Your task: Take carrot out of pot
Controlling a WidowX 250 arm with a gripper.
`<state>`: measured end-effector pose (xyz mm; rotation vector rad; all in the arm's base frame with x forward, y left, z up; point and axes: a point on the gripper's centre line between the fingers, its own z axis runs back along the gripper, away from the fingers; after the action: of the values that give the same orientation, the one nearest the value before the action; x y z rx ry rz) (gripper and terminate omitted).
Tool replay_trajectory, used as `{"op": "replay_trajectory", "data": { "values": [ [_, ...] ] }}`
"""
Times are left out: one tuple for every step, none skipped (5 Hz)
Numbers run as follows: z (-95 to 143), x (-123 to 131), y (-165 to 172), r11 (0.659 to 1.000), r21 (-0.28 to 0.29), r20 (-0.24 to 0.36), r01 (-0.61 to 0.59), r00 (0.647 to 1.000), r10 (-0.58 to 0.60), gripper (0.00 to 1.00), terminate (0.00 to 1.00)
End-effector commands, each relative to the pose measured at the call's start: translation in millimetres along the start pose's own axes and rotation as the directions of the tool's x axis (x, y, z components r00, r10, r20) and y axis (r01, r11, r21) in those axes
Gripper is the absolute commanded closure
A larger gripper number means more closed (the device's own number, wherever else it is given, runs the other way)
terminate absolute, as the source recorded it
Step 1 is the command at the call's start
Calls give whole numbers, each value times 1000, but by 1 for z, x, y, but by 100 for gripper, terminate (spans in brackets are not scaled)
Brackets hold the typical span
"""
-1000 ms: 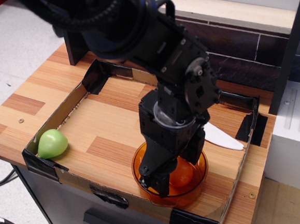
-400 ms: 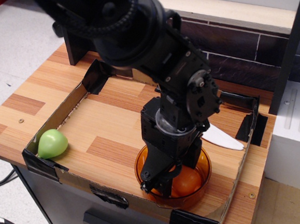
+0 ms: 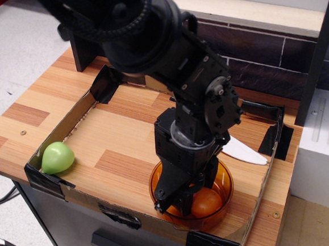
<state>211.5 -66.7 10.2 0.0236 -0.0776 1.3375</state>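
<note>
A wooden tabletop (image 3: 32,113) with light and darker plank patches carried a low cardboard tray (image 3: 76,117) whose corners were bound with black tape. A green pear-shaped toy (image 3: 57,157) lay in the tray's near left corner, touching the cardboard wall. A white flat piece (image 3: 245,151) rested on the tray floor toward the right side. Behind the table ran a dark tiled wall (image 3: 267,58) topped by a pale ledge. A white unit (image 3: 320,150) stood at the right.
</note>
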Motion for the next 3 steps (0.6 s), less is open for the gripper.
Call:
{"op": "replay_trajectory", "data": {
  "values": [
    [61, 27, -16, 990, -123, -60, -73, 996, 66, 100, 0],
    [86, 57, -25, 970, -172, -75, -170, 984, 159, 100, 0],
    [79, 84, -34, 961, -160, -49, -226, 974, 221, 100, 0]
  ]
}}
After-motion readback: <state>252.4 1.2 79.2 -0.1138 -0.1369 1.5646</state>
